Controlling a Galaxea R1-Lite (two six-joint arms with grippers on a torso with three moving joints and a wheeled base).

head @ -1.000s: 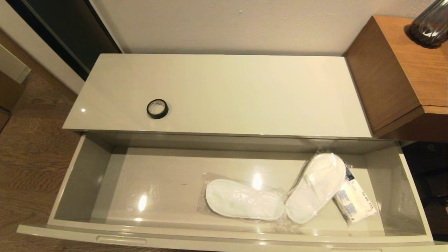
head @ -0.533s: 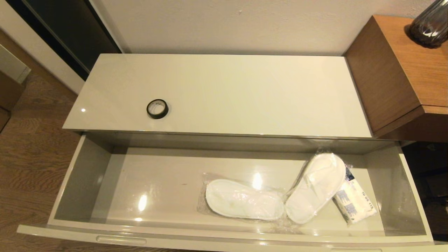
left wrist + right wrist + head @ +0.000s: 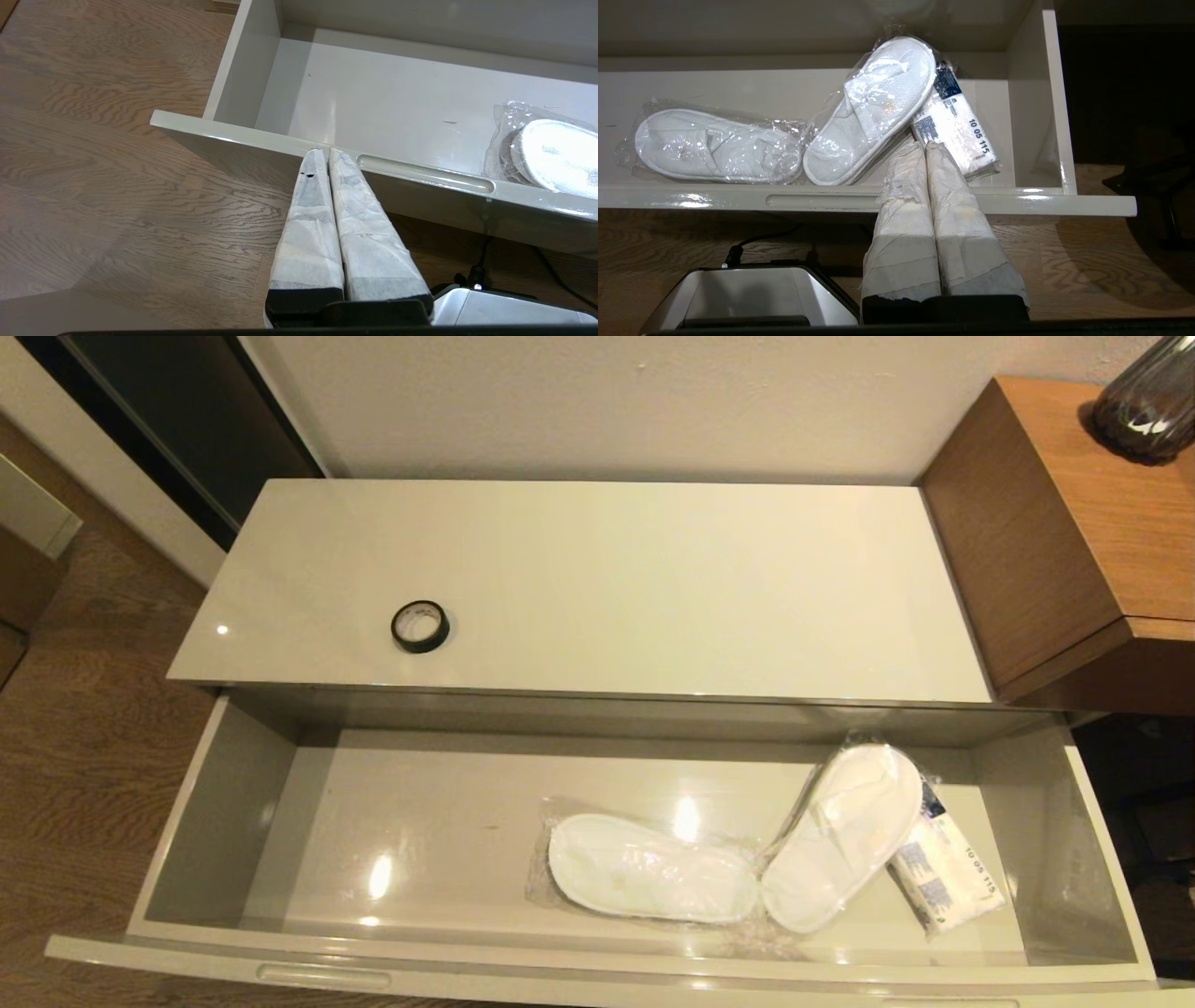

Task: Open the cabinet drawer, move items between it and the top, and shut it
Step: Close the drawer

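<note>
Now the drawer [image 3: 224,803] stands pulled right out, stiff and glossy, best worked by its handle slot [image 3: 425,173], with both slippers [image 3: 728,868] lying inside toward the right: light, limp, slick in their plastic, so pinch a bag edge. Up on the top [image 3: 597,579], left of middle, sits the tape [image 3: 419,626], small, rigid and light, taken across its ring, while the left gripper [image 3: 326,151] and right gripper [image 3: 922,145] wait low before the drawer front, jaws clenched on nothing.
</note>
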